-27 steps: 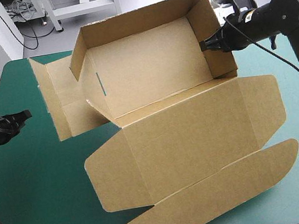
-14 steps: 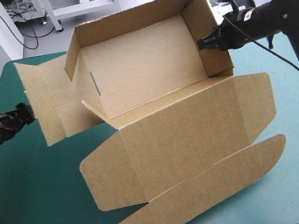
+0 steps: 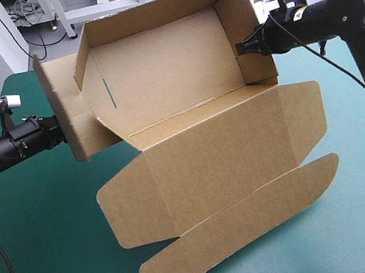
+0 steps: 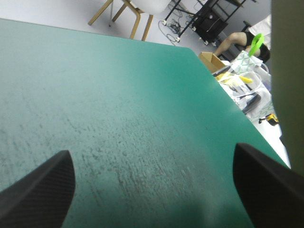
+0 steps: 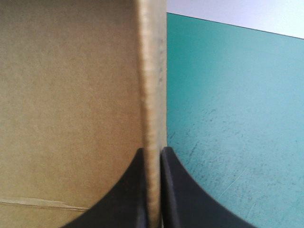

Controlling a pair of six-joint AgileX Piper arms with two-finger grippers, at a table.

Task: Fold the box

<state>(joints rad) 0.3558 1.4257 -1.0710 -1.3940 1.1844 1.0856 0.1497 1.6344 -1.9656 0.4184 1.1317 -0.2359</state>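
Right gripper (image 3: 243, 48) is pinching the box (image 3: 172, 69) wall, upper right; left gripper (image 4: 152, 152), fingers (image 4: 42, 190) wide and empty, should push the flap (image 3: 70, 122) squarely.

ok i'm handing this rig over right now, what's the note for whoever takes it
Right end effector: shut on the box, clamping its right wall.
Left end effector: open, at the side flap on the box's left; contact unclear.
Box: held up above the teal-green cover, back and right walls up, lid flat toward the near edge.
Done: back and right walls raised.
Left: left side not tucked; probably fold that side flap in next.
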